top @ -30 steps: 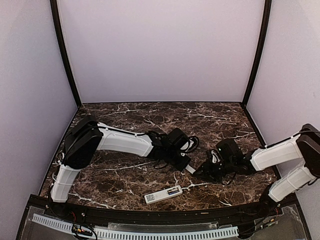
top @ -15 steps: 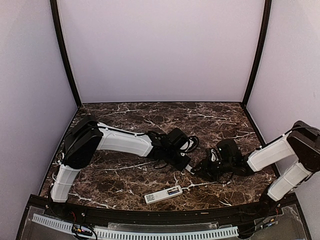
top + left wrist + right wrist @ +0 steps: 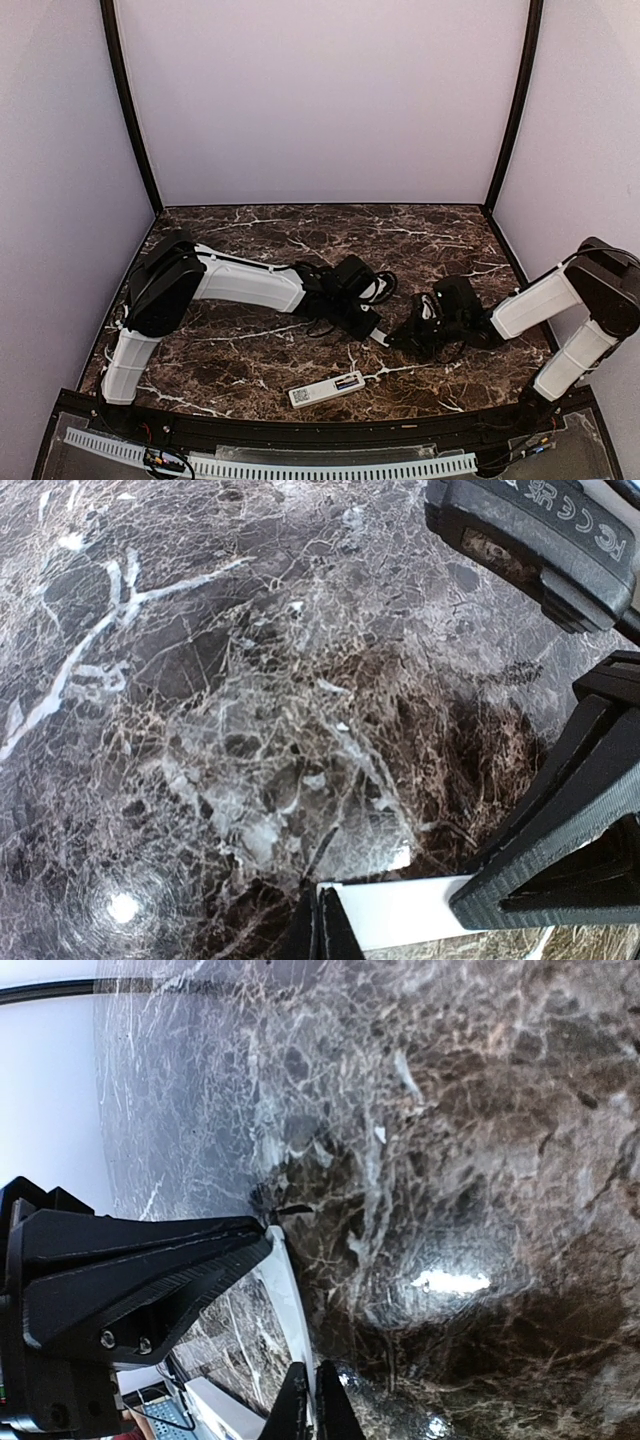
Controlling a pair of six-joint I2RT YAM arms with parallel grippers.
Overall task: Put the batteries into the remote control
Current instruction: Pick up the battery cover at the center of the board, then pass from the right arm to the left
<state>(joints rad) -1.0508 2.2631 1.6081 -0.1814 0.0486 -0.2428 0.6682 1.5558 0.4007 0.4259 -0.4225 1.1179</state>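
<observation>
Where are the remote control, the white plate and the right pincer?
remote control [image 3: 322, 390]: top view, its white middle.
white plate [image 3: 398, 912]: left wrist view, its flat face.
right pincer [image 3: 309, 1403]: right wrist view, between its fingertips.

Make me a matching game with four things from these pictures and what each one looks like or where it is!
Things:
1 remote control
2 white flat piece
3 table
4 back wall

Descriptions:
A dark marble with white veins
B pinched by the left end effector and the right end effector
C plain pale purple
D lying free near the front edge

Pairs: 1-D, 2-B, 3-A, 4-C
</observation>
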